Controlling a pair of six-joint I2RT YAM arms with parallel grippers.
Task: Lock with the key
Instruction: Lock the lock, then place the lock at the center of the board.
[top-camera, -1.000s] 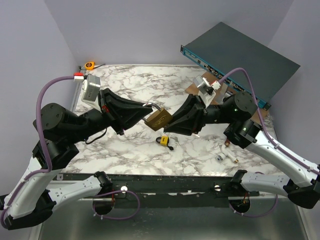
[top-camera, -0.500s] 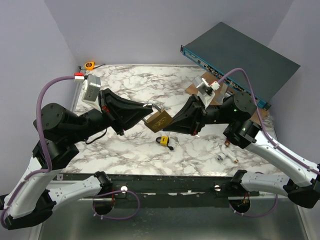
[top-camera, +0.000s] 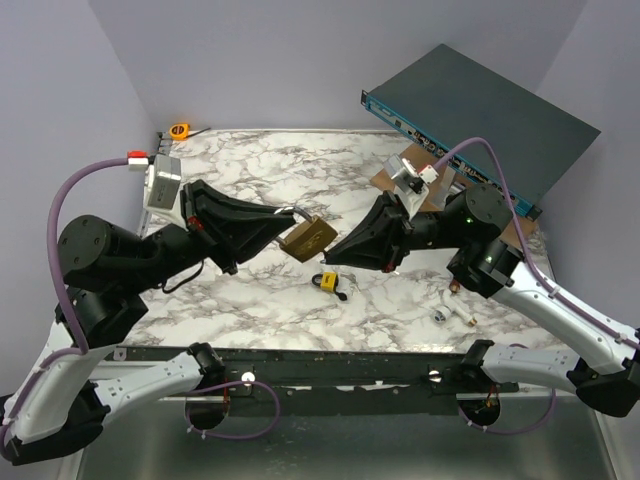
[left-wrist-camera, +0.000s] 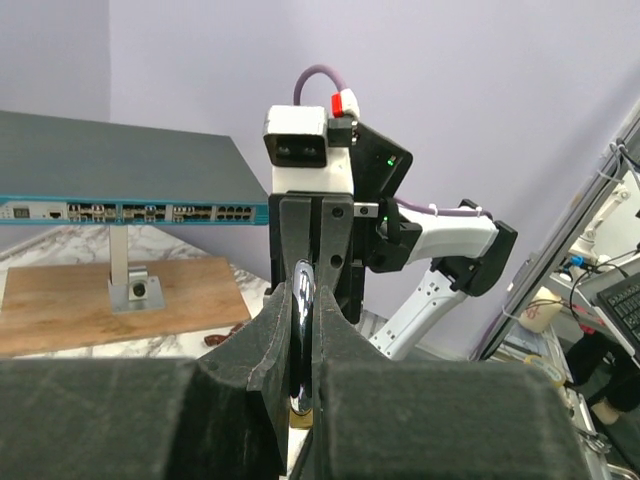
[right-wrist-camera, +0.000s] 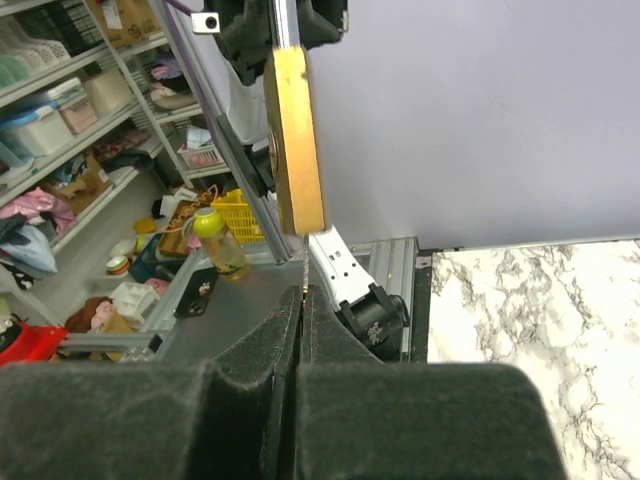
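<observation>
Left gripper (top-camera: 282, 222) grips the padlock (top-camera: 308, 237) by its shackle, up off the table. Right gripper (top-camera: 332, 256) is clenched on the key (right-wrist-camera: 303, 270), its tip just at the padlock's end.

the padlock (top-camera: 308, 237) is brass yellow with a silver shackle. the left gripper (top-camera: 283, 218) and the right gripper (top-camera: 336, 254) are matte black. the key (right-wrist-camera: 303, 278) shows only as a thin grey edge. the table (top-camera: 260, 165) is white marble with grey veins. the small lock (top-camera: 328, 281) is yellow and black. the cable (top-camera: 66, 196) is purple and the wall (top-camera: 300, 60) is lilac.
</observation>
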